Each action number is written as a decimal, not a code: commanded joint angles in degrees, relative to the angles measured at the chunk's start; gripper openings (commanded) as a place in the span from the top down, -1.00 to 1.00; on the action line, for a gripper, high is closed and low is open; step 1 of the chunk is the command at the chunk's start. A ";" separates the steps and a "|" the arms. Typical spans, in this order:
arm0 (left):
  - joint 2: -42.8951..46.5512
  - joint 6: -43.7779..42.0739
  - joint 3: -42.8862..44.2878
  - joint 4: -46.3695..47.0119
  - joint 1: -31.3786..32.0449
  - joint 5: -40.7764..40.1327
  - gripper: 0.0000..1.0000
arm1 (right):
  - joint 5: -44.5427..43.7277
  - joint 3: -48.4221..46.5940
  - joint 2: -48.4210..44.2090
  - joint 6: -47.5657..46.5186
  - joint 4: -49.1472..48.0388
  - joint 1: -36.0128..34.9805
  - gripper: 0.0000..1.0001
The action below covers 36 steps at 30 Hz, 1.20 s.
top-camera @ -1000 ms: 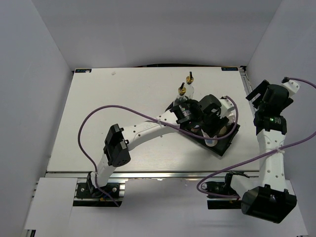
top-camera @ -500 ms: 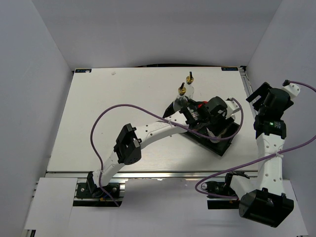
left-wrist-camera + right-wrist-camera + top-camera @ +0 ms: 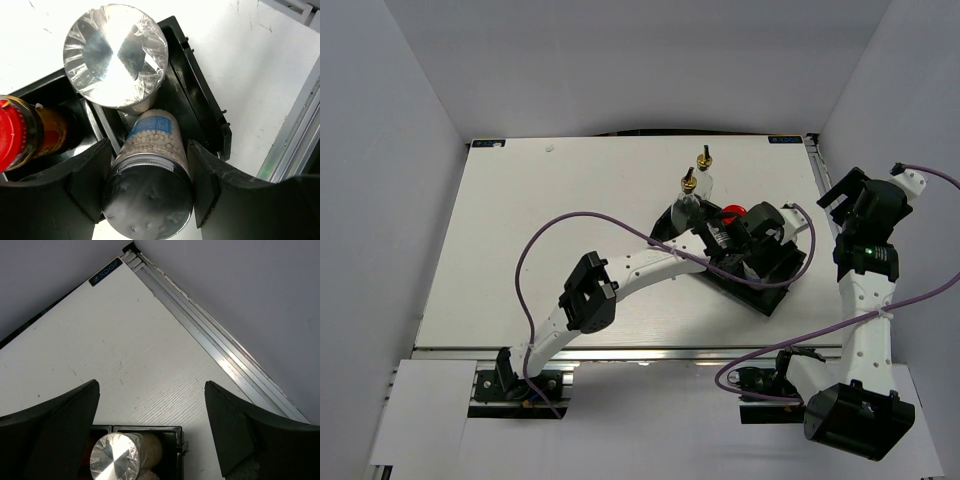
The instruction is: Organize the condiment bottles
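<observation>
My left gripper (image 3: 757,232) (image 3: 146,150) is shut on the white blue-banded bottle (image 3: 150,132), full of white beads, with one finger on each side of its lid, low in the black tray (image 3: 200,100). The silver-lidded jar (image 3: 115,55) stands right behind it in the tray. The red-capped brown jar (image 3: 20,135) (image 3: 731,213) is in the compartment to the left. Two clear glass bottles with gold pourers (image 3: 688,186) (image 3: 705,160) stand in the tray's far-left end. The white-lidded jar is hidden. My right gripper (image 3: 857,197) (image 3: 151,385) is open and empty.
The tray (image 3: 767,300) lies at an angle right of the table's middle. My right gripper hangs near the table's right edge rail (image 3: 225,355), looking down on the silver lid (image 3: 114,456). A purple cable (image 3: 535,250) loops over the left arm.
My left arm has stretched further right over the tray, and the red cap now shows beside it. My right gripper shifted slightly at first and then stayed still.
</observation>
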State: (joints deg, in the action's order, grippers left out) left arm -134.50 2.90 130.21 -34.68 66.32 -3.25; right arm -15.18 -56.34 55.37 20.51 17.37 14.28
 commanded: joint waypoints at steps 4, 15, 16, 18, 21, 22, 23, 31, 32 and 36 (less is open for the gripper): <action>1.43 0.53 1.45 2.86 -0.49 -0.71 0.56 | 0.59 0.18 -1.06 -0.91 -2.60 0.31 -0.79; 0.29 1.58 1.62 3.39 -1.72 1.57 -0.46 | 0.24 0.53 -0.80 -1.18 -2.69 0.31 -0.79; 0.20 1.59 1.71 3.56 -1.73 1.75 -0.50 | 0.41 0.53 -0.71 -1.09 -2.69 0.39 -0.79; 0.20 1.50 1.71 3.83 -1.90 1.93 -0.58 | 0.59 0.44 -0.45 -1.18 -2.86 0.31 -0.79; 0.02 1.32 1.89 4.18 -1.99 2.19 -0.70 | 0.50 0.35 -0.18 -1.70 -2.69 0.39 -0.79; -0.15 1.24 1.89 4.44 -1.99 2.28 -0.71 | 0.33 0.18 -0.09 -1.79 -2.51 0.39 -0.79; -0.41 1.15 2.58 4.62 -1.99 2.19 -0.71 | 0.15 0.17 -0.18 -1.79 -2.42 0.39 -0.79; 4.32 0.27 2.95 4.35 -2.16 2.10 -0.96 | 2.43 0.44 0.08 -2.32 -3.57 0.39 -0.79; 6.24 0.09 2.42 4.09 -2.16 2.80 -0.96 | 2.70 0.26 0.17 -2.41 -3.31 0.39 -0.79; 11.70 -0.26 -2.76 4.00 -2.16 2.98 -0.96 | 3.66 0.79 0.17 -2.58 -3.65 0.39 -0.79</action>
State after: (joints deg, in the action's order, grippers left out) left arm -132.31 3.49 128.88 -31.38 64.34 -0.95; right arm -13.06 -56.31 55.55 18.98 16.43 14.31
